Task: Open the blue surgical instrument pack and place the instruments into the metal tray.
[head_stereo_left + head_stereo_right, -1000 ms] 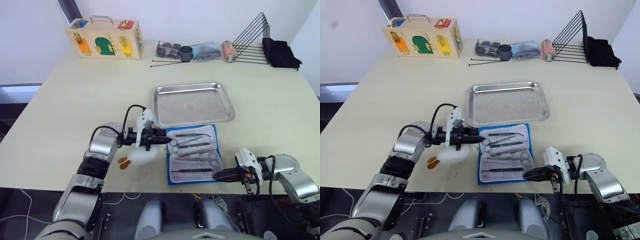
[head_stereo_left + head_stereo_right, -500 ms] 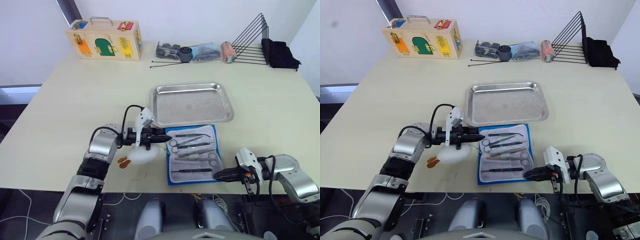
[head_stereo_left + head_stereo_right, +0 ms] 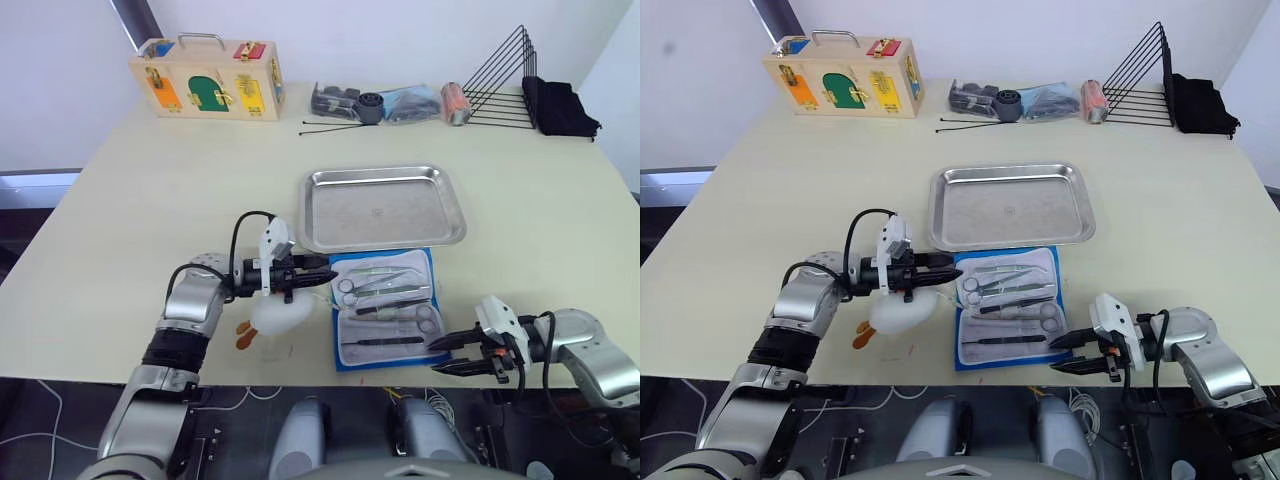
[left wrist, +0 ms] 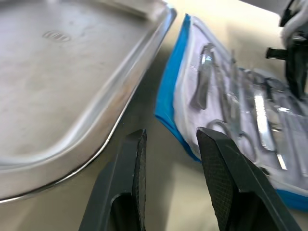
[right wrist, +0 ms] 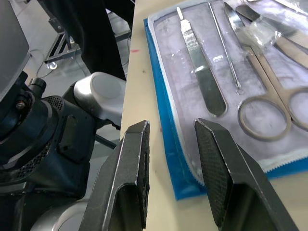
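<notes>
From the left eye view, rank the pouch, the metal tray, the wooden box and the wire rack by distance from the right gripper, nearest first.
1. Pouch: lying open just left of the right gripper.
2. Metal tray: just beyond the pouch, mid-table.
3. Wire rack: far edge, right side.
4. Wooden box: far left corner, diagonally opposite.

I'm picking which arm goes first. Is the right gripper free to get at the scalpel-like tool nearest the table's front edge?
Probably yes: the right gripper is open beside the pack's front corner, nothing lying between it and that tool.
</notes>
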`<state>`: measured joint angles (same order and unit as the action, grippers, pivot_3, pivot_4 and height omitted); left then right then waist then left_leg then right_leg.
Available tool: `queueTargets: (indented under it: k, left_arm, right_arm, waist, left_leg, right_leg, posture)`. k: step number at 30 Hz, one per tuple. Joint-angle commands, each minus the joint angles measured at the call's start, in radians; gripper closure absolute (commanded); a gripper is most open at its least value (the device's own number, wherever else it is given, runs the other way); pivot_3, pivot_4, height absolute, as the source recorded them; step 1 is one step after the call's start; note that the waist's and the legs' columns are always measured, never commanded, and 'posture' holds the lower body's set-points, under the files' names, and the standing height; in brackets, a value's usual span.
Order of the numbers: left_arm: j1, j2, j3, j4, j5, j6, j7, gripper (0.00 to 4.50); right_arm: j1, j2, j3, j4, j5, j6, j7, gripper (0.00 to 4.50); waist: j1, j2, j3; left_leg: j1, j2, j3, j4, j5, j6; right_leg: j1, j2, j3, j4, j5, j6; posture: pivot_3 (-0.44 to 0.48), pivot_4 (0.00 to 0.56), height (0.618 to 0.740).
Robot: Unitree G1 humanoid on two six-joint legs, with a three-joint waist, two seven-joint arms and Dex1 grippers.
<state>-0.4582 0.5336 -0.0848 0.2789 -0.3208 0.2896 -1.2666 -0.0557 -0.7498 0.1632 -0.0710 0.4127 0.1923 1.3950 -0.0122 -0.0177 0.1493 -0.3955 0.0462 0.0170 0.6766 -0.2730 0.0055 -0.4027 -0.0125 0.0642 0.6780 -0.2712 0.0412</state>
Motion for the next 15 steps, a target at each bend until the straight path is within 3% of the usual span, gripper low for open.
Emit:
queueTargets:
  k: [1, 5, 8, 10, 11, 12, 15]
  left_arm:
    - [0.009, 0.017, 0.026, -0.043, -0.027, -0.035, -0.025, 2.70]
    - [0.008, 0.030, 0.034, -0.053, -0.030, -0.087, -0.040, 2.70]
    - [0.003, 0.037, 0.043, -0.047, -0.025, -0.152, -0.046, 2.70]
    - [-0.003, 0.043, 0.050, -0.046, -0.029, -0.191, -0.059, 2.70]
    - [-0.003, 0.048, 0.054, -0.055, -0.036, -0.199, -0.068, 2.70]
    - [-0.003, 0.054, 0.059, -0.066, -0.042, -0.206, -0.074, 2.70]
    - [0.002, 0.096, 0.083, -0.118, -0.063, -0.205, -0.105, 2.70]
  right_arm:
    - [0.006, -0.025, -0.054, -0.050, 0.059, 0.054, 0.000, 2.96]
    - [-0.009, -0.049, -0.094, -0.095, 0.130, 0.128, 0.009, 2.96]
    - [-0.030, -0.033, -0.129, -0.112, 0.168, 0.146, -0.008, 2.11]
    - [-0.054, -0.004, -0.142, -0.095, 0.150, 0.097, -0.032, 1.08]
    - [-0.064, 0.006, -0.142, -0.083, 0.136, 0.071, -0.037, 1.00]
    - [-0.073, 0.017, -0.143, -0.070, 0.125, 0.047, -0.040, 0.35]
    - [-0.111, 0.053, -0.136, -0.015, 0.094, -0.029, -0.036, 0.09]
  waist:
    - [0.000, 0.000, 0.000]
    - [-0.001, 0.000, 0.001]
    - [-0.002, -0.001, 0.001]
    - [-0.001, -0.001, 0.001]
    - [-0.001, -0.001, 0.001]
    - [-0.001, -0.001, 0.001]
    - [-0.002, -0.002, 0.002]
  left_leg:
    - [0.000, 0.000, 0.000, 0.000, 0.000, 0.000]
    - [-0.001, 0.000, 0.000, 0.000, 0.000, 0.000]
    - [-0.001, 0.000, 0.000, 0.000, 0.000, 0.000]
    - [-0.001, 0.000, 0.000, 0.000, 0.000, 0.000]
    - [-0.001, 0.000, 0.000, 0.000, 0.000, 0.000]
    - [-0.001, 0.000, 0.000, 0.000, 0.000, 0.000]
    - [-0.002, 0.000, 0.000, 0.000, 0.000, 0.000]
  right_leg:
    - [0.000, 0.000, 0.000, 0.000, 0.000, 0.000]
    - [-0.001, 0.000, 0.000, 0.000, 0.000, 0.000]
    - [-0.001, 0.000, 0.000, 0.000, 0.000, 0.000]
    - [-0.001, 0.000, 0.000, 0.000, 0.000, 0.000]
    - [-0.001, 0.000, 0.000, 0.000, 0.000, 0.000]
    - [-0.001, 0.000, 0.000, 0.000, 0.000, 0.000]
    - [-0.001, 0.000, 0.000, 0.000, 0.000, 0.000]
  posture:
    - [0.000, 0.150, 0.740]
    - [0.000, 0.150, 0.740]
    - [0.000, 0.150, 0.740]
    - [0.000, 0.150, 0.740]
    - [0.000, 0.150, 0.740]
    - [0.000, 0.150, 0.740]
    - [0.000, 0.150, 0.740]
